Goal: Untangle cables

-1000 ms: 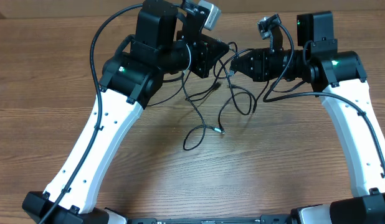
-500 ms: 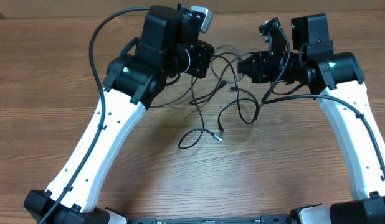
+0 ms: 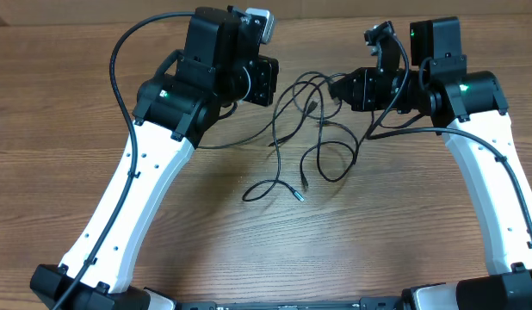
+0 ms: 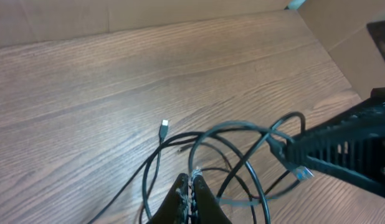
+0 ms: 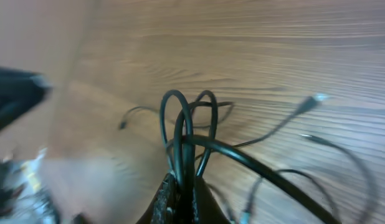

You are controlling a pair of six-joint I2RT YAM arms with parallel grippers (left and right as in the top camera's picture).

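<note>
The cables are thin black wires hanging in loops between my two grippers, held above the wooden table. One loose loop with a small plug end trails onto the table below. My left gripper is shut on nothing; in the left wrist view a cable passes behind the fingertips, and a plug end lies on the wood. My right gripper is shut on a bunch of cable loops that rise from its jaws.
The wooden table extends around the tangle. A cardboard wall stands at the table's far edge. The right gripper's black body shows close by in the left wrist view. Thick arm cables run along both white arms.
My left gripper has moved left, away from the right gripper. The loose loop on the table has slid slightly left.
</note>
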